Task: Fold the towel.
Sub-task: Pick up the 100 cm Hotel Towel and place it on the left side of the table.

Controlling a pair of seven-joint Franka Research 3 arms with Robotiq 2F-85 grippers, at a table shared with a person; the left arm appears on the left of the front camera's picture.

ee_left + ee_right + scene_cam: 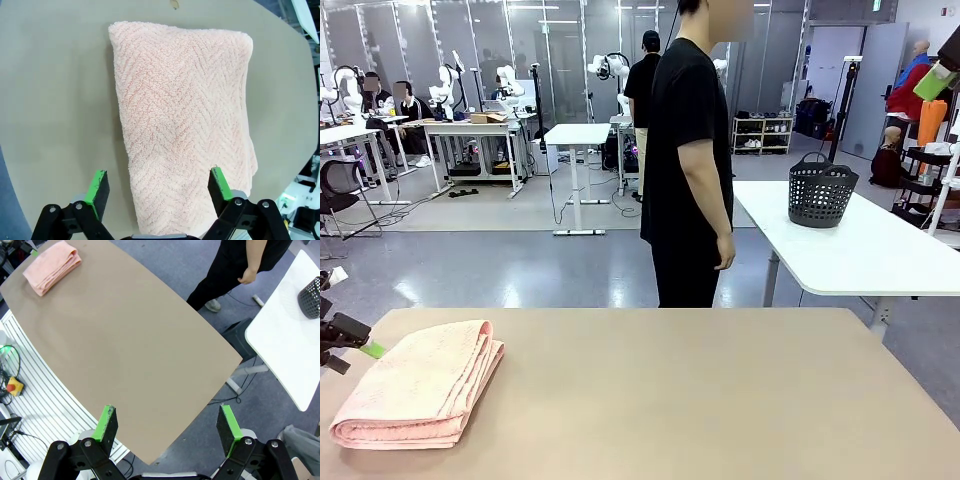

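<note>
While the towel (420,385) is sitting already folded into a thick stack at the left end of the worktop (700,400), the left hand (157,192) is hanging right above it, spread wide and holding nothing. Looks to me like the folding part is basically done and it's just clear of the cloth. Moving right, a person (688,160) is standing at the far edge, arms down, not joining in. Over on the right, the right hand (170,427) is hovering high off the worktop's edge, also wide open and empty, probably parked out of the way.
</note>
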